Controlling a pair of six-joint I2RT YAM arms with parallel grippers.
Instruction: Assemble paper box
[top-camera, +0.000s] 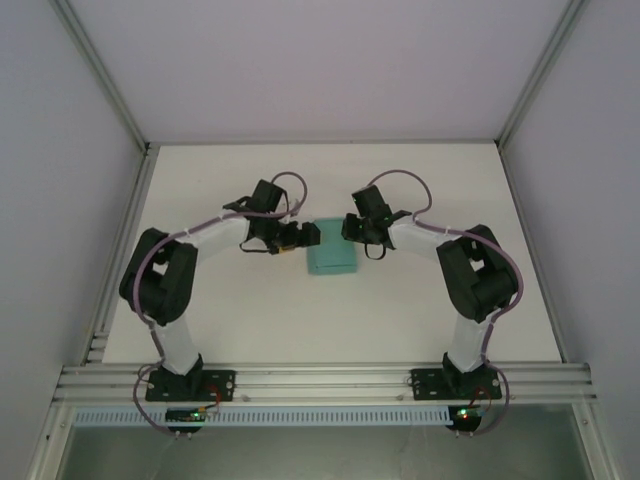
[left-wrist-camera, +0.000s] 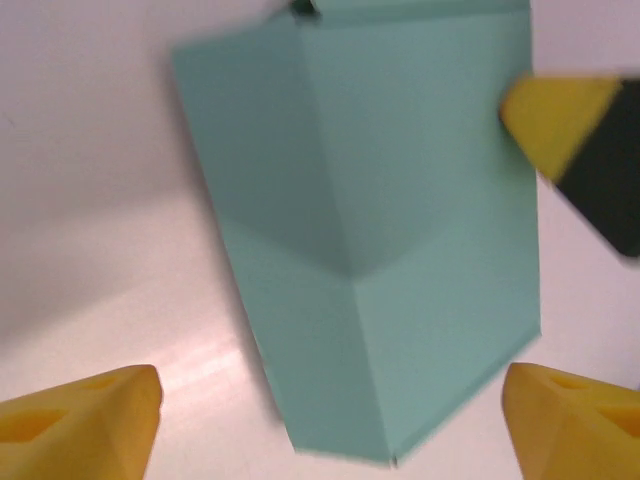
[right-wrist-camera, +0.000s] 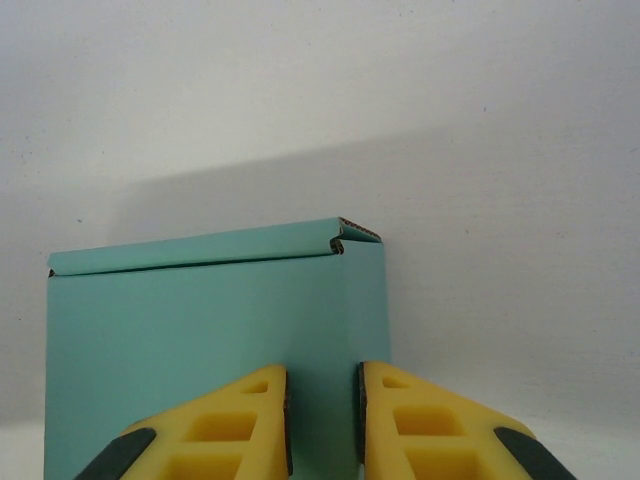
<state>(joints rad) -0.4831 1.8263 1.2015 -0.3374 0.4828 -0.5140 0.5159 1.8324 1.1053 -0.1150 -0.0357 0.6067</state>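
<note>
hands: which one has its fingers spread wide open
The left hand: its fingers sit far apart, near the green box. The right hand has its fingers almost touching.

I'm checking all three views live and can read no text, label, brand or number anywhere; the paper box (right-wrist-camera: 200, 330) shows me plain teal card.

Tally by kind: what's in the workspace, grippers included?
paper box, teal: 1
grippers: 2 (left gripper, right gripper)
Total: 3
</note>
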